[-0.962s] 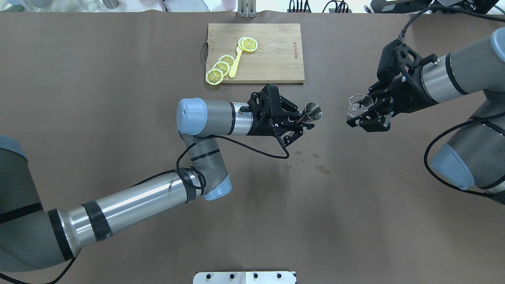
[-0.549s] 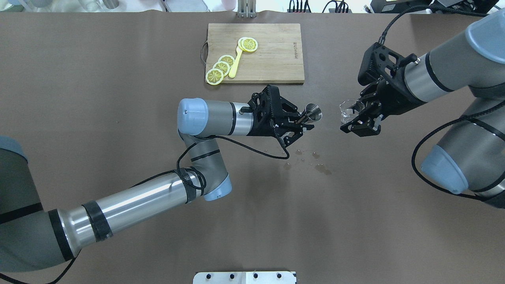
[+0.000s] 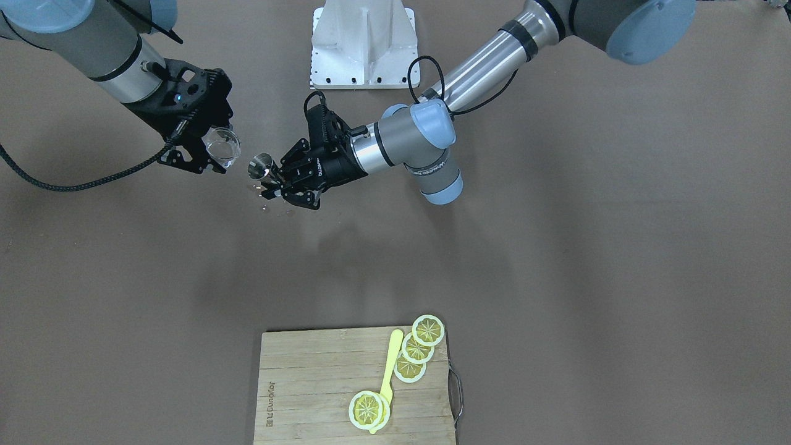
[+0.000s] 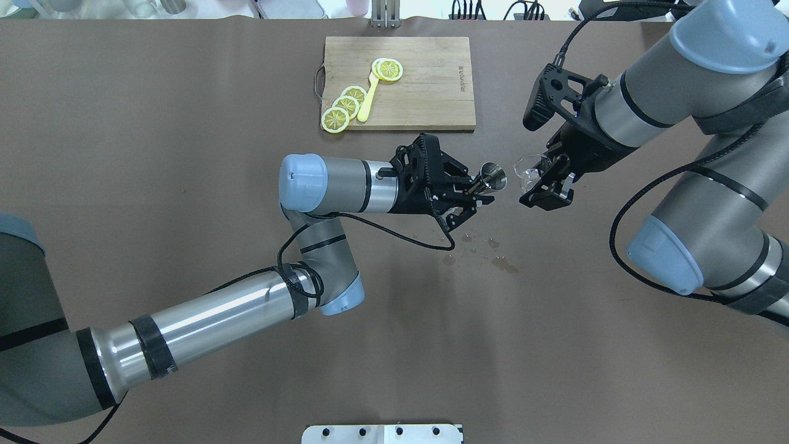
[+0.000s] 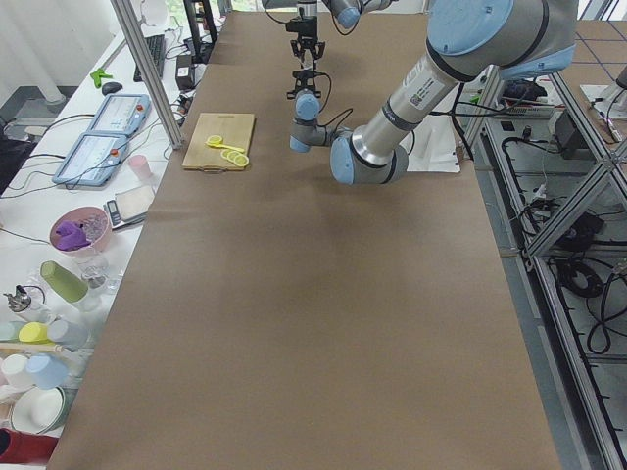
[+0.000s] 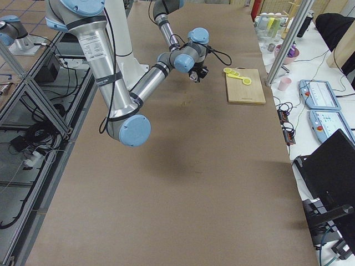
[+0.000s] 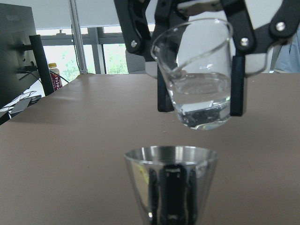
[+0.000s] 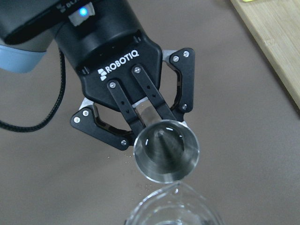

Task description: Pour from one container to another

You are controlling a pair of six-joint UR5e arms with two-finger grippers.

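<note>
Two claws meet in the air over a brown worktop (image 4: pixel 185 92).

Overhead: the left claw (image 4: pixel 478 190) pinches a metal cup (image 4: pixel 493 175) by its narrow lower part, mouth up. Just beside it at 3 o'clock, the right claw (image 4: pixel 539 179) grips a glass beaker (image 4: pixel 528 169). Wet spots (image 4: pixel 504 264) lie at 6 o'clock, and a cutting board (image 4: pixel 431 92) with lemon slices (image 4: pixel 345 106) at 11 o'clock.

Left wrist: the beaker, slightly tilted and part full of clear liquid, hangs above the cup without touching it.
</note>
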